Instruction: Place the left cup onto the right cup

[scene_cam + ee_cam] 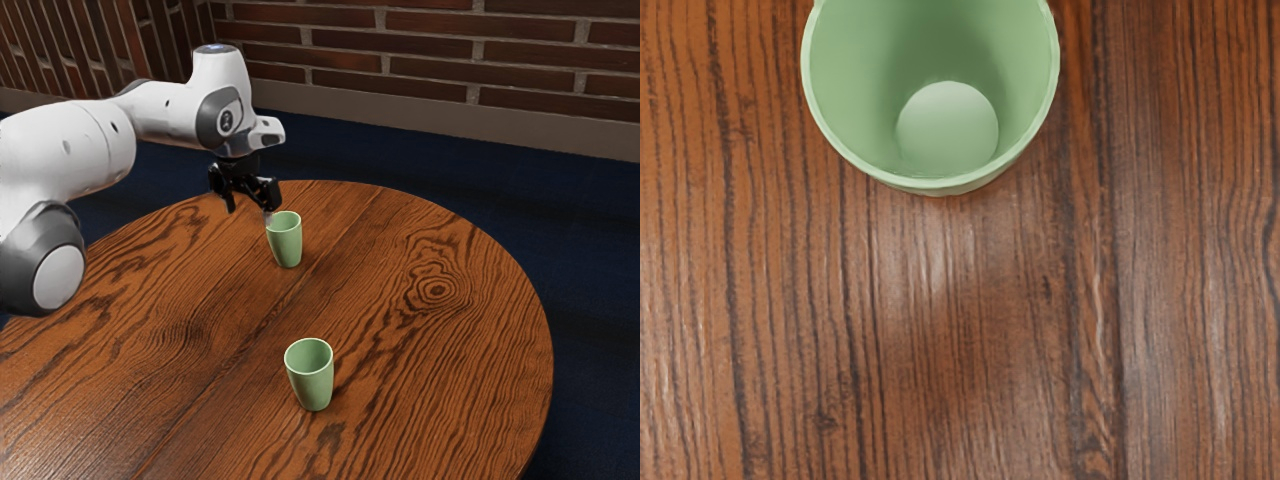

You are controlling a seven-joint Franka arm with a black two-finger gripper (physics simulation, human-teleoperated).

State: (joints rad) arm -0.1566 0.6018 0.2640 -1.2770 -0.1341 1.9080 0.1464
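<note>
Nearest the camera in the exterior view, the near cup point(309, 373) stands upright on the wooden tabletop point(440, 310), well apart from the far cup point(285, 240) and in front of it. The far cup, also green and upright, rests on the tabletop farther back. In the wrist view, its empty inside point(930, 95) shows from above over bare wood grain point(970, 330). The tool point(250, 207) hangs just beside the far cup, on the exterior view's left. Its fingers are spread with nothing between them, and one fingertip is at the cup's rim. Behind the far cup run dark blue floor point(560, 200) and a brick wall point(450, 50).
</note>
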